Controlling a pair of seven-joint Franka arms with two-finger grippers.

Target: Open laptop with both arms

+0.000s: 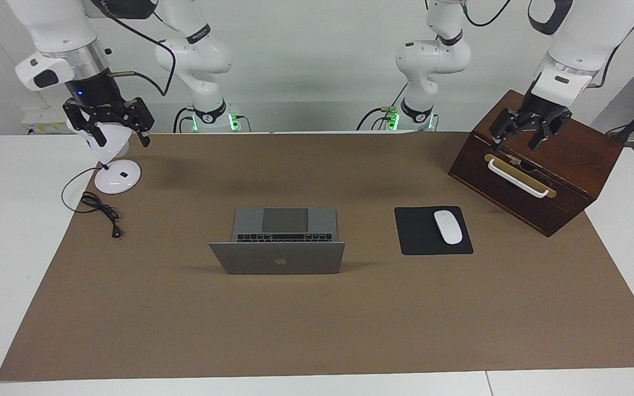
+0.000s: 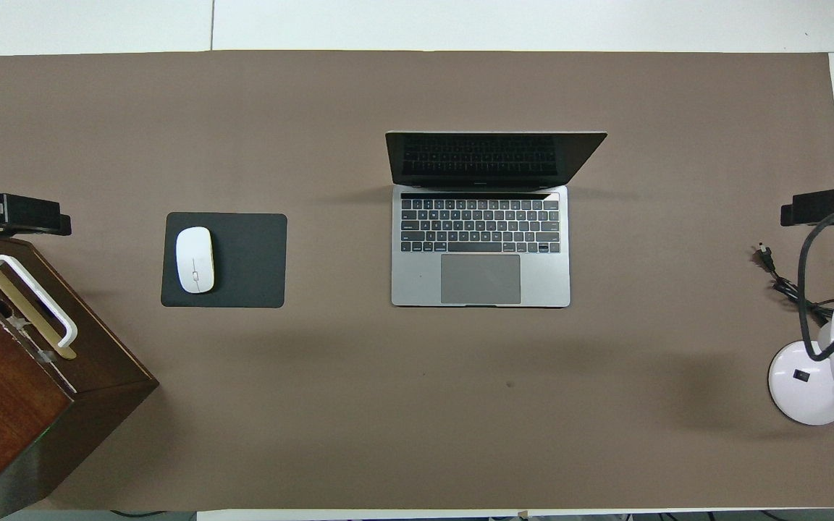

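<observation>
Laptop (image 1: 277, 242) at middle of brown mat (image 1: 317, 330), lid up, keyboard toward robots. Mouse pad (image 1: 421, 242) beside it toward left arm's end, mouse (image 1: 447, 226) on pad. Wooden box (image 1: 548, 165) at left arm's end, nearer to robots than pad. Lamp (image 1: 114, 165) at right arm's end, its cable (image 1: 99, 208) on mat beside it.

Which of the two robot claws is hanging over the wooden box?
The left gripper hangs over the dark wooden box, above its white handle. The right gripper is over the white desk lamp instead.
</observation>
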